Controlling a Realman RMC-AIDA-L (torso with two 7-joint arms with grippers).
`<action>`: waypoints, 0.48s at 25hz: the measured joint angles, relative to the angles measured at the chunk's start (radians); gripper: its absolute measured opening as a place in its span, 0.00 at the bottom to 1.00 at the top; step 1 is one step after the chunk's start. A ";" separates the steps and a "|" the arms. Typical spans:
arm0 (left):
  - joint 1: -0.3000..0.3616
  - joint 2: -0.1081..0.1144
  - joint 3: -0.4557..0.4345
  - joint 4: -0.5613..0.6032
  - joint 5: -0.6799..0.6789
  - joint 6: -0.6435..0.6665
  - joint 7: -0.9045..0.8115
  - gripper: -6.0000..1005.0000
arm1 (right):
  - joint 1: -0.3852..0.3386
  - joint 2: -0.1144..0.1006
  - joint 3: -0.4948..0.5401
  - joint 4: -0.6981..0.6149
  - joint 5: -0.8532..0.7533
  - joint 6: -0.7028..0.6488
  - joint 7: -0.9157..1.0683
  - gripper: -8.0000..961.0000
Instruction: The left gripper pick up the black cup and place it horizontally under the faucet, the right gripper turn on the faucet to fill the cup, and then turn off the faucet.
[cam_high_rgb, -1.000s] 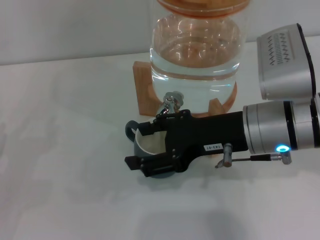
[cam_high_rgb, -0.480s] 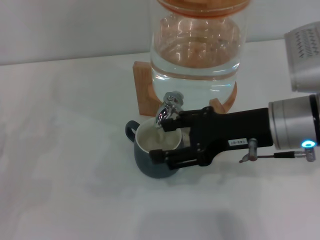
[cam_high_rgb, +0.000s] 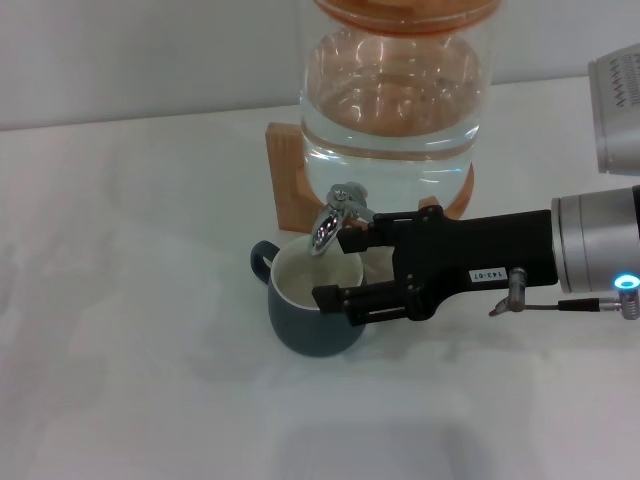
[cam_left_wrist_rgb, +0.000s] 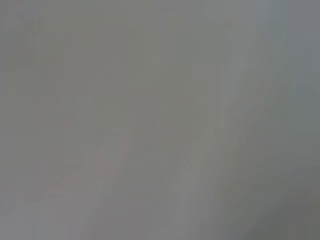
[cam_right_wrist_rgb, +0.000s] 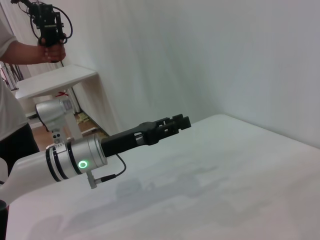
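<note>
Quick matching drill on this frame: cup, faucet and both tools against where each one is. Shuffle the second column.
1. black cup
2. faucet
3. right tool
4. left tool

A. at the base of the glass jar
B. outside the head view, above the table
C. standing on the table, beneath the spout
D. open, reaching over the cup beside the faucet

Pairs: 1-C, 2-A, 3-D, 4-B

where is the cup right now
In the head view the cup stands upright on the white table at centre, directly under the faucet, with the right gripper over its right rim.
</note>
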 joint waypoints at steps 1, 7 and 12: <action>0.001 0.000 0.000 0.000 0.000 0.000 0.000 0.55 | 0.000 0.000 0.002 0.003 0.000 0.001 -0.006 0.83; 0.007 0.000 0.000 0.000 -0.001 0.008 0.000 0.55 | -0.006 0.000 0.063 0.016 0.072 0.097 -0.043 0.83; 0.017 0.005 -0.006 -0.010 -0.005 0.035 -0.003 0.55 | -0.040 0.000 0.221 0.037 0.175 0.248 -0.126 0.83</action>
